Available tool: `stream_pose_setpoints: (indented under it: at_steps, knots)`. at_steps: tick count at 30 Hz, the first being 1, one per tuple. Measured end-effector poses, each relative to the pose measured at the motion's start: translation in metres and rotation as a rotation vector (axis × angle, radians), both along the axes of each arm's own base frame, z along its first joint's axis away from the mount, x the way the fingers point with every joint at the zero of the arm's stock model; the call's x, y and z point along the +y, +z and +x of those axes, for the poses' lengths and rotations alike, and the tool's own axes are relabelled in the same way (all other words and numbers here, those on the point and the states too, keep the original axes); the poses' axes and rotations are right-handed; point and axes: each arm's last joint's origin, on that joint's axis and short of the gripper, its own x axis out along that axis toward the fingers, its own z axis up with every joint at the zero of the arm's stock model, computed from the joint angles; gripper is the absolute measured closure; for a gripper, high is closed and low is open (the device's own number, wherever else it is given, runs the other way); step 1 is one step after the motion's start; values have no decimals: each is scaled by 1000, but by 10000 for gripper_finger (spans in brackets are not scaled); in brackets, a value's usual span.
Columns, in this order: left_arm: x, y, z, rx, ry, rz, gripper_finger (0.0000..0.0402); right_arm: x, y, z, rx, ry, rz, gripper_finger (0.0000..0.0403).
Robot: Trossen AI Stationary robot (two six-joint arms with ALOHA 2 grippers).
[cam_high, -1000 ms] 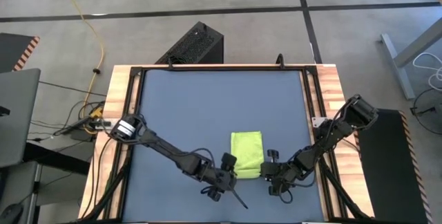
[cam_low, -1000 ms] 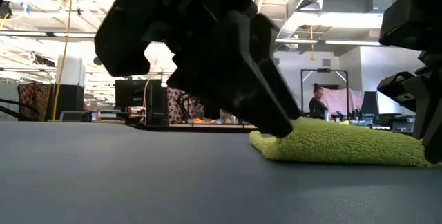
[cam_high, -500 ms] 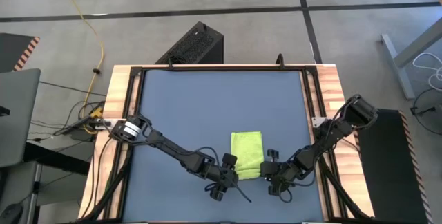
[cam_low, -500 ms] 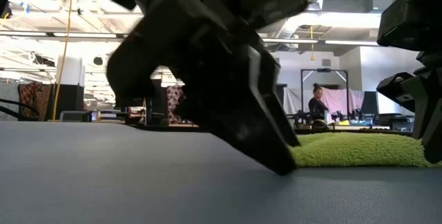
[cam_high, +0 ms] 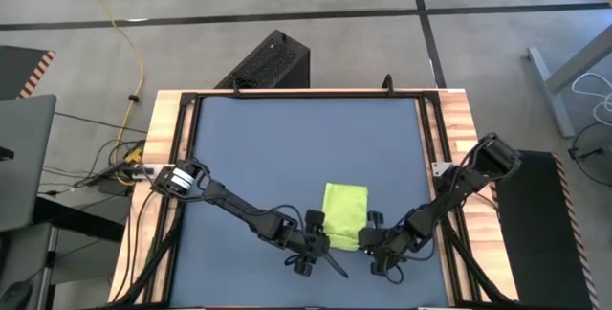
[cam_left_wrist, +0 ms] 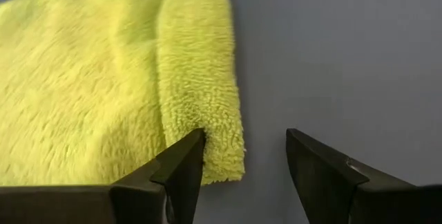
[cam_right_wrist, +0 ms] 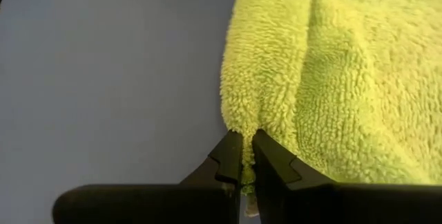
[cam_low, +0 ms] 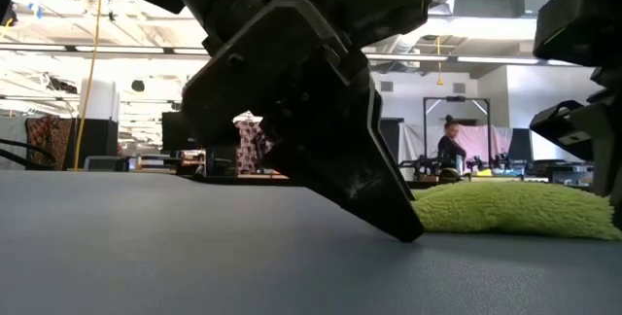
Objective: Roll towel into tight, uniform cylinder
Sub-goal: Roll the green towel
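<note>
Lime-green and deep-piled, the towel (cam_high: 343, 215) lies flat on the dark blue-grey mat (cam_high: 287, 147), toward the near edge of the table and a little right of centre, between the two grippers. It looks folded over on itself: both wrist views show a doubled, rounded edge running along its side.

The right gripper (cam_high: 375, 246) sits at the towel's near right corner with its fingers pinched together on the folded edge; in the right wrist view the pile bulges out between the two tips (cam_right_wrist: 243, 156). The left gripper (cam_high: 312, 246) is at the near left corner with its fingers spread and holding nothing. One finger (cam_left_wrist: 181, 165) sits against the towel's edge, though whether it rests on the pile or just beside it is hard to tell, and the other finger stands over bare mat.

A cloth like this should be light, limp and easily squashed, with no stiffness to keep a shape. The fluffy pile probably grips itself and drags on the mat, so layers will hold together but may bunch unevenly. The best purchase is on the near corners through the doubled edge, both at once, so the roll starts straight; a shallow pinch catching only fibres would likely slip.
</note>
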Motion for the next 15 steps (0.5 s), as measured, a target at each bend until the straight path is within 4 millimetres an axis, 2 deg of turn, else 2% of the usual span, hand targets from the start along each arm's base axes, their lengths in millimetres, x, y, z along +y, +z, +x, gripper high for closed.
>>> stream_pose_setpoints:
  at_steps: [4,7,10,15]
  knots:
    - [4,-1,1,5,43,-4,208,3,4,2,-1,17,3,357]
    - [11,-3,1,37,101,-38,224,3,4,2,6,22,8,357]
    - [18,-4,2,68,153,-91,262,3,4,2,13,21,13,357]
    - [26,-4,4,102,197,-199,357,2,4,2,21,-4,28,357]
